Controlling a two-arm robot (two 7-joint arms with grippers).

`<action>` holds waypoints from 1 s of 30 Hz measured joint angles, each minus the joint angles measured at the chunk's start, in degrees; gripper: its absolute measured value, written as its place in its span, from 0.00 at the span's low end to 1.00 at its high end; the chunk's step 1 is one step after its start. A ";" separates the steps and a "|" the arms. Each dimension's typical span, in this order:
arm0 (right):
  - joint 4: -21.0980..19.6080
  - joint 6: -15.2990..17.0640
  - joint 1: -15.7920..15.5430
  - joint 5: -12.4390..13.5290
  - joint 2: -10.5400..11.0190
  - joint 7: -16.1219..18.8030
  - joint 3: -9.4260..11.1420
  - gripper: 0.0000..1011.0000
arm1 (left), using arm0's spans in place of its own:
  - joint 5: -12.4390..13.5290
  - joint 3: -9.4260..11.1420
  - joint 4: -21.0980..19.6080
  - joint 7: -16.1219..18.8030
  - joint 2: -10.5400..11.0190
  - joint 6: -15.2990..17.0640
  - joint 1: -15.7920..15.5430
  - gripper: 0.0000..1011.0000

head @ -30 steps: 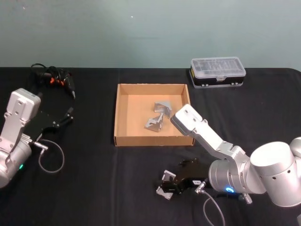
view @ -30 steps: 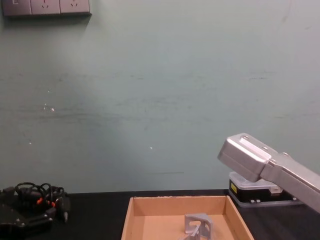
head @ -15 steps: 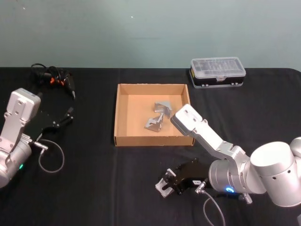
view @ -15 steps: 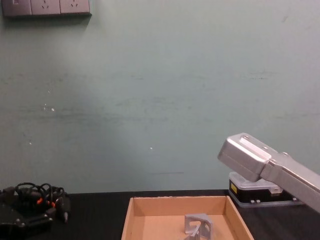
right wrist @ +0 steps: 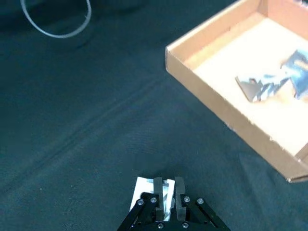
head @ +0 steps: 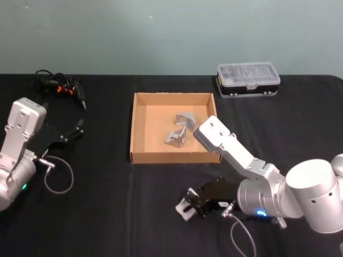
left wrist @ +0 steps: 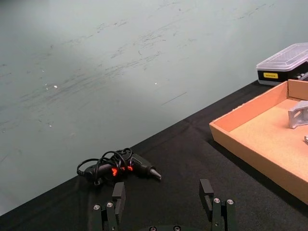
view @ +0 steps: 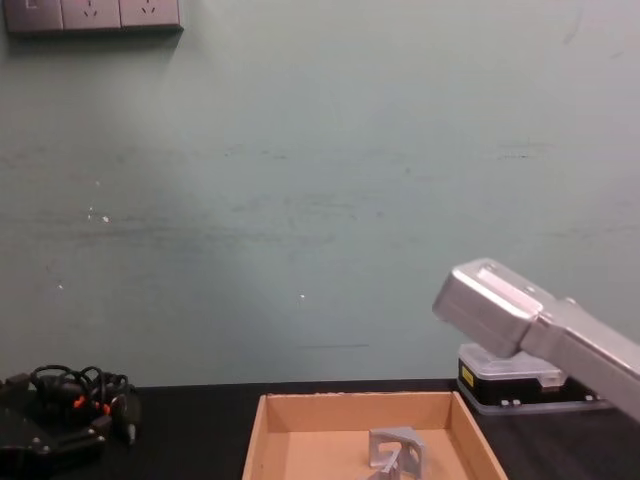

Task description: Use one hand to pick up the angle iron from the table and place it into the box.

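An angle iron [head: 183, 209] of pale metal sits low over the black table [head: 107, 214], in front of the box. My right gripper [head: 189, 205] is shut on it; in the right wrist view the black fingers [right wrist: 179, 188] clamp the angle iron [right wrist: 147, 186]. The tan cardboard box [head: 141, 128] stands behind it at mid table and holds two more angle irons [head: 174, 138], [head: 185, 119]. My left gripper [head: 68, 137] is parked at the far left, and the left wrist view shows its fingers [left wrist: 207, 192] spread wide open.
A clear-lidded organiser case [head: 247, 79] stands at the back right. A black and orange tool with bundled cable [head: 61, 88] lies at the back left. A grey cable loop [head: 58, 180] rests beside the left arm. My right arm's silver link [view: 520, 325] rises over the box's right side.
The right gripper's fingers have closed on the angle iron. The left arm has barely moved.
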 joint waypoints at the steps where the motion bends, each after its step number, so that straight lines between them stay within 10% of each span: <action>1: -0.20 -0.40 -0.03 -0.09 0.06 0.03 -0.04 0.14 | 0.00 0.00 0.00 0.00 0.00 0.00 0.00 1.00; 14: 0.48 -3.91 2.92 -1.37 -4.02 -2.30 1.40 0.14 | 0.00 0.00 0.00 0.00 0.00 0.00 0.00 1.00; 30: 17.21 -13.12 12.67 -3.77 -13.65 -6.30 2.26 0.14 | 0.00 0.00 0.00 0.00 0.00 0.00 0.00 1.00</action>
